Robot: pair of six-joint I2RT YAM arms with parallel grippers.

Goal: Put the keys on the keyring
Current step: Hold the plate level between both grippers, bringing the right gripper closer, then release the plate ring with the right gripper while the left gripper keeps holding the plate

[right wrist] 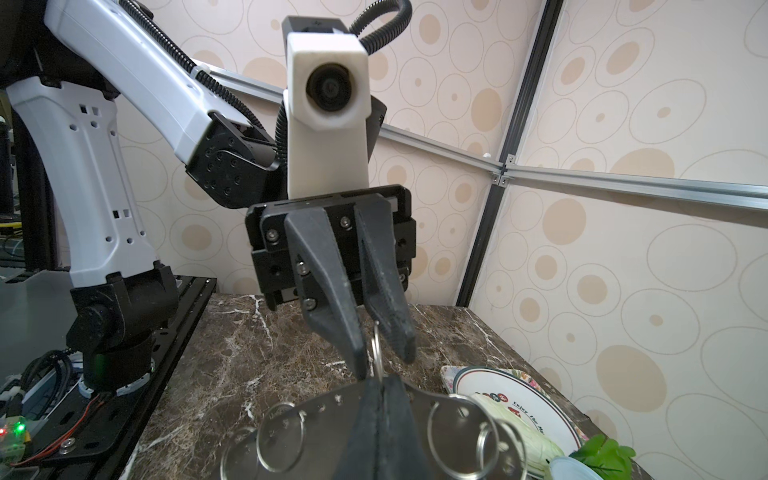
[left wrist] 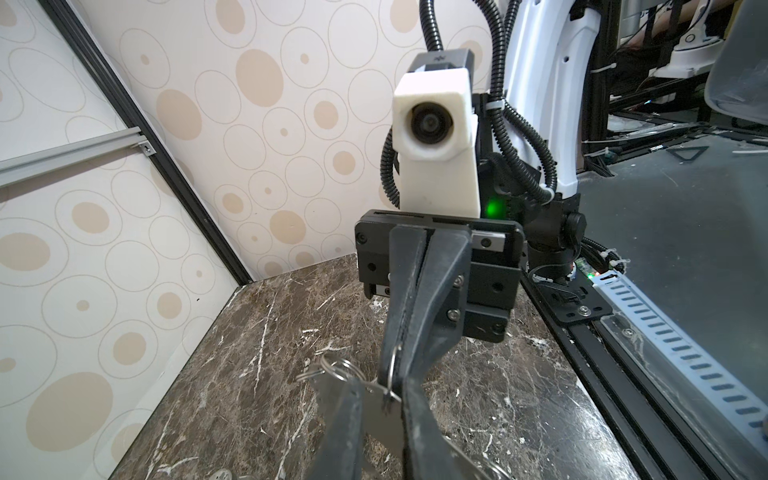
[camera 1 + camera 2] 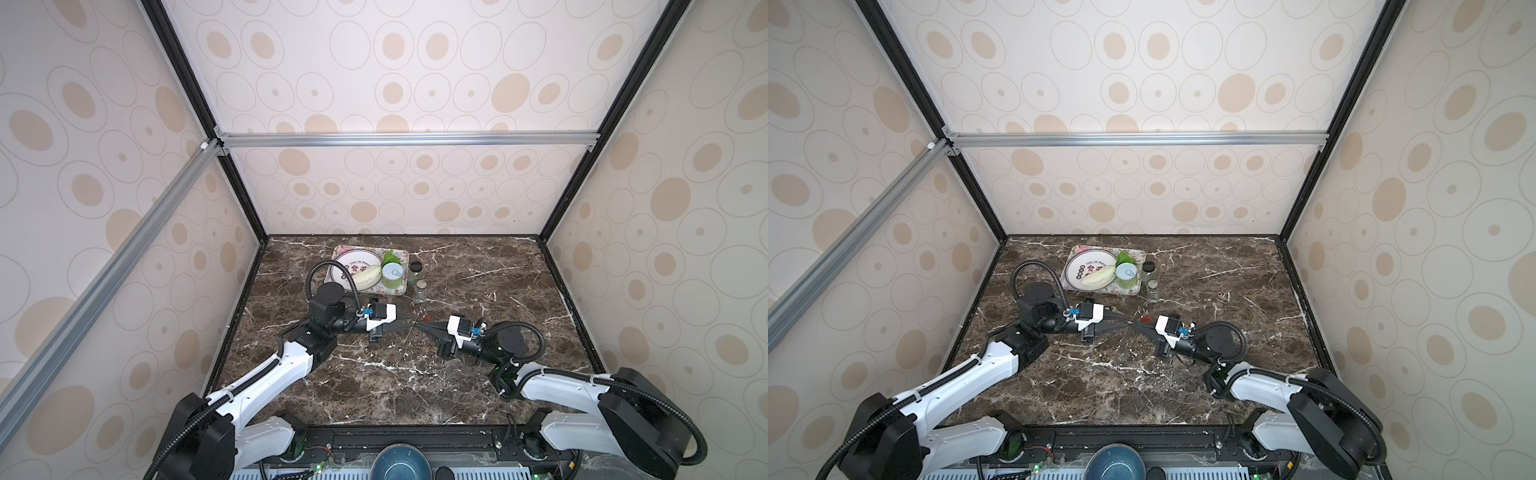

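The keyring (image 1: 316,419) is a flat grey metal piece with small holes along its edge, and several wire rings hang on it. My right gripper (image 1: 380,380) is shut on its middle, held above the marble table. My left gripper (image 2: 382,399) faces it tip to tip, and in both top views the two meet (image 3: 409,326) (image 3: 420,326). The left fingers (image 1: 405,349) stand a little apart, with a thin upright wire ring (image 1: 376,345) between them. A small red key (image 3: 427,318) (image 3: 1146,319) shows just behind the tips. I cannot tell whether it hangs or lies on the table.
A floral tray (image 3: 374,248) at the back holds a white plate (image 3: 347,266), a pale cabbage piece (image 3: 368,277) and a green can (image 3: 394,276). Two small glass jars (image 3: 415,268) (image 3: 420,291) stand beside the tray. A blue bowl (image 3: 401,461) sits beyond the front rail.
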